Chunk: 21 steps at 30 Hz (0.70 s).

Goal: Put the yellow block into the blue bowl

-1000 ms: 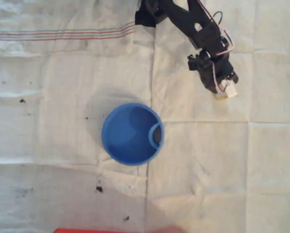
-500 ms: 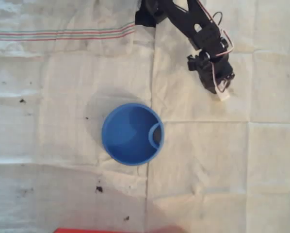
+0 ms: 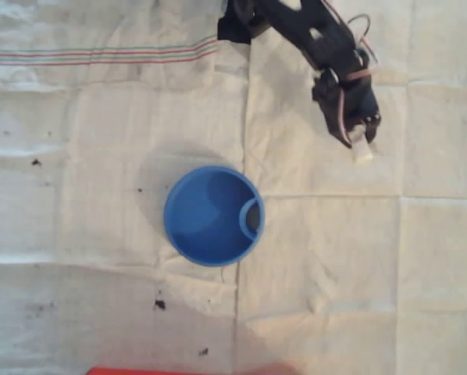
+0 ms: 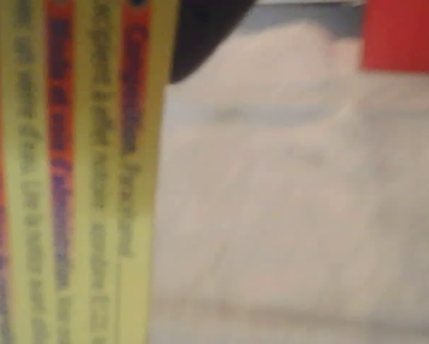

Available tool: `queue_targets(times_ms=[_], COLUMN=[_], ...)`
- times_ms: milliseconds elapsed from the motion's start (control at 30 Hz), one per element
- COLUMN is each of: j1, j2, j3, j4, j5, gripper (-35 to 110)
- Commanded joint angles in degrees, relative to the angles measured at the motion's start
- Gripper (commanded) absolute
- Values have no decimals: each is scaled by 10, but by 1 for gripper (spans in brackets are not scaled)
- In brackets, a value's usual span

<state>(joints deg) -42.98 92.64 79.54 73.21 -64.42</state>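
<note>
The blue bowl [image 3: 212, 215] stands upright on the white cloth left of centre in the overhead view, with a small curved tab inside its right rim. Up and to the right of it, my black gripper [image 3: 360, 141] points down the picture and is shut on the yellow block [image 3: 364, 154], whose white top face shows at the fingertips. The block is well apart from the bowl, about a bowl's width to the right of its rim. In the wrist view the block's yellow printed side [image 4: 71, 179] is blurred and takes up the left part.
A creased white cloth [image 3: 101, 125] with thin coloured stripes at the top left covers the table. A red thing [image 3: 187, 371] lies along the bottom edge, and a red shape [image 4: 401, 36] shows at the wrist view's top right. Dark specks dot the cloth.
The wrist has turned and shifted slightly to the right above the block. The block stays at the fingertips at nearly the same spot. The bowl has not moved.
</note>
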Motion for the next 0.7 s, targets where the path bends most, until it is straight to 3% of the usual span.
queue_targets(times_ms=[0,233,667], j1=[72,231,411], j2=[46,-44,-160], j3=[-93,-195,-338], j4=[28,29,37], j5=[9,4,4], gripper=[0,0,0])
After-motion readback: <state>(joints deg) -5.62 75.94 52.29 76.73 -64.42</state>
